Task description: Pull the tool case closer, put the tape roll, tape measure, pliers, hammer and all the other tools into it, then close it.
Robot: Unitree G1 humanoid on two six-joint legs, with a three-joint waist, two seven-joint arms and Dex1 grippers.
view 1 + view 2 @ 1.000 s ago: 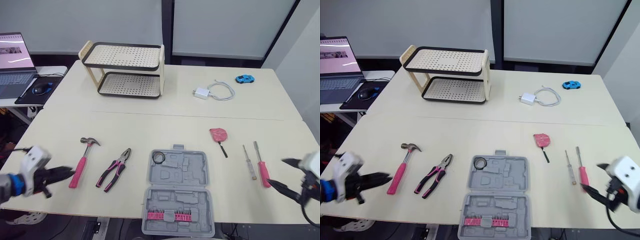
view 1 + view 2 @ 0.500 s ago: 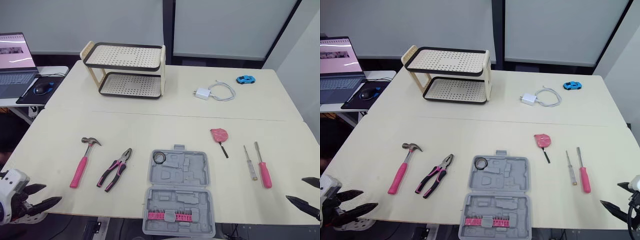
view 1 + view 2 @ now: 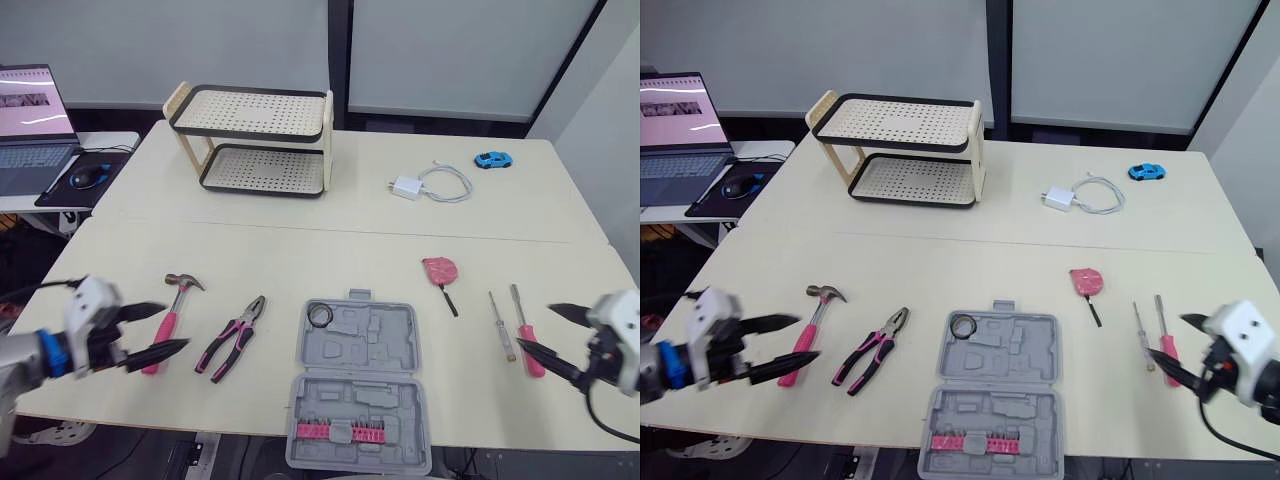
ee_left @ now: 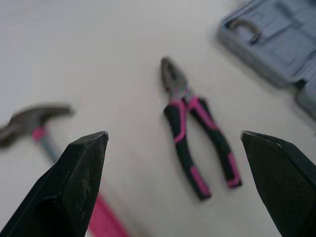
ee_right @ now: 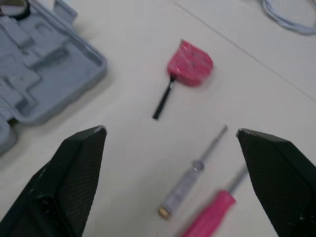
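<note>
Lying open near the front edge of the table (image 3: 300, 250), the one grey tool case (image 3: 360, 385) has its long axis running front to back, with a pink strip of bits in the nearer half and a single tape roll (image 3: 319, 316) sitting in the far-left corner of the other half. Left of the case, one hammer (image 3: 165, 320) points its steel head away and its pink handle toward the front edge, and one pair of pliers (image 3: 232, 337) lies on a diagonal, its nose aimed away and rightward at the case. Right of the case rests one pink tape measure (image 3: 438, 270), and beyond it two screwdrivers lie side by side, tips away: a slim one (image 3: 498, 325) and a pink-handled one (image 3: 522, 330). Both grippers are spread wide and hold nothing: the left gripper (image 3: 172, 326) by the hammer's handle, the right gripper (image 3: 535, 326) by the pink-handled screwdriver.
</note>
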